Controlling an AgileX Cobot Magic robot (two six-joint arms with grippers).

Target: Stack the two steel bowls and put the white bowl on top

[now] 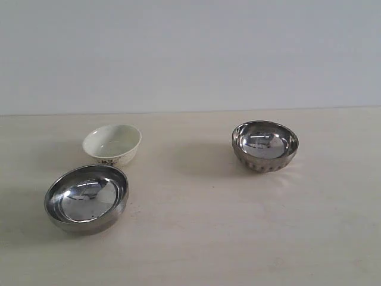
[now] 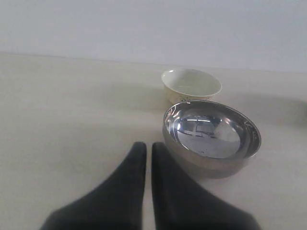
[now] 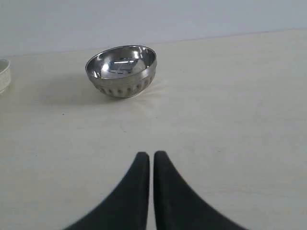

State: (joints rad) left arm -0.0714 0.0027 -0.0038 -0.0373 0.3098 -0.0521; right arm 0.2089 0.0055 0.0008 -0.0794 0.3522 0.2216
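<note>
The wide smooth steel bowl (image 1: 87, 198) (image 2: 212, 136) stands upright at the front left of the table. Just behind it sits the white bowl (image 1: 112, 143) (image 2: 191, 85), cream with a dark pattern low on its side; its edge (image 3: 4, 74) shows in the right wrist view. The smaller ribbed steel bowl (image 1: 265, 145) (image 3: 122, 70) stands apart at the right. My left gripper (image 2: 149, 146) is shut and empty, well short of the smooth bowl. My right gripper (image 3: 151, 155) is shut and empty, well short of the ribbed bowl. Neither gripper appears in the exterior view.
The pale wooden table (image 1: 202, 238) runs back to a plain light wall (image 1: 190, 53). Bare tabletop lies between the two steel bowls and in front of the ribbed one.
</note>
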